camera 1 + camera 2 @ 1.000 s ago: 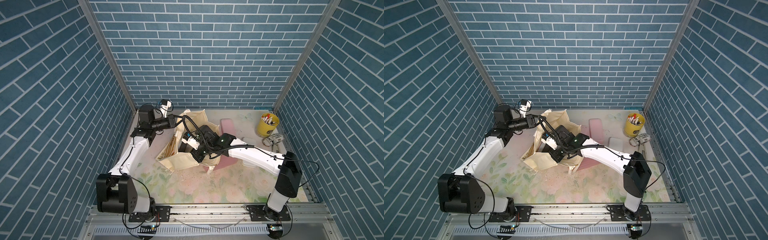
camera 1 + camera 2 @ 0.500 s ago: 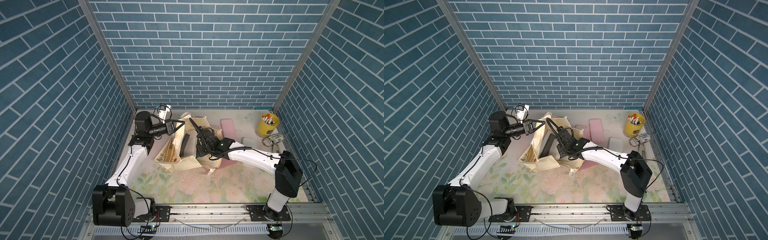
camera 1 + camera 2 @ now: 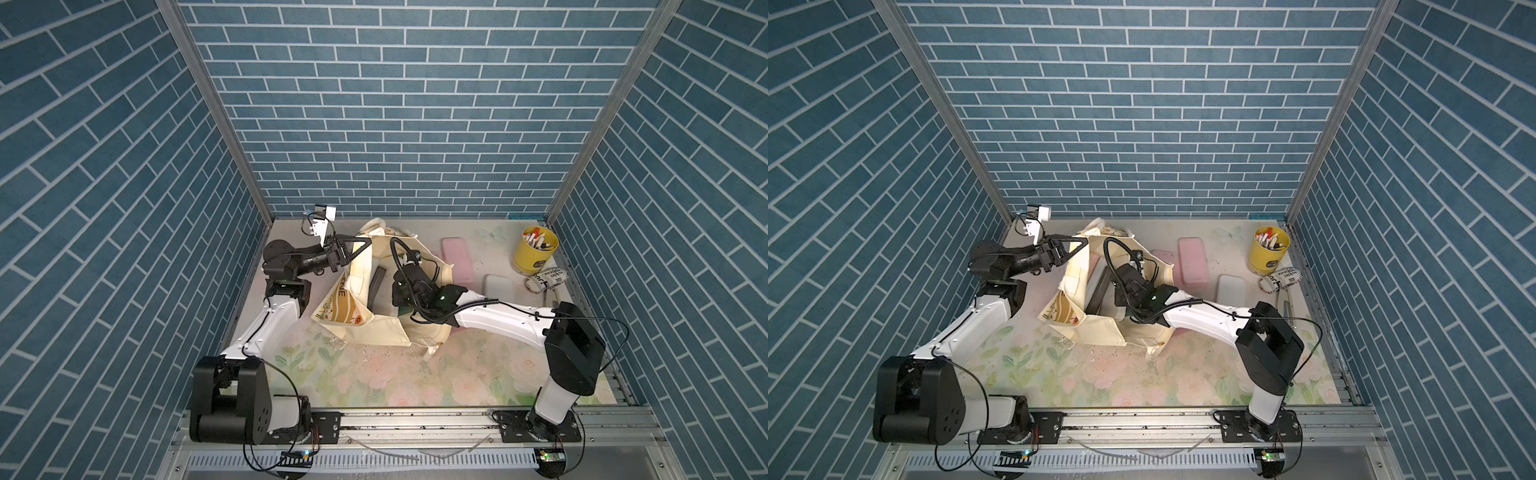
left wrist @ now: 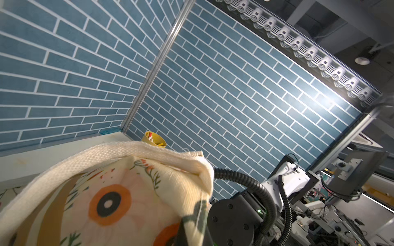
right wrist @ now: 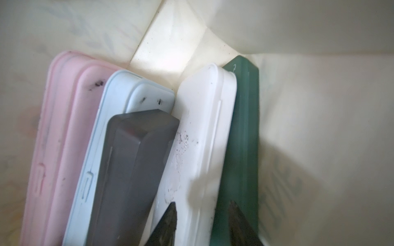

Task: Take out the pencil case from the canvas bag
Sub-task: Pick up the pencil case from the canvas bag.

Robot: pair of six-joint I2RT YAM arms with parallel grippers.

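Between the right fingers (image 5: 170, 225) sits the white plastic pencil case (image 5: 204, 127), inside the cream floral canvas bag (image 3: 374, 336); clamped or not, can't tell. Left fingers (image 3: 362, 241), together on the bag rim, have pulled its mouth wider: lift-out next.

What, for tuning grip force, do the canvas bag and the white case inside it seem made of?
The canvas bag: coarse woven cloth, matte; the weave shows along its hem. The white case: likely hard plastic, smooth, faintly glossy; moulded rim, scuffed face.
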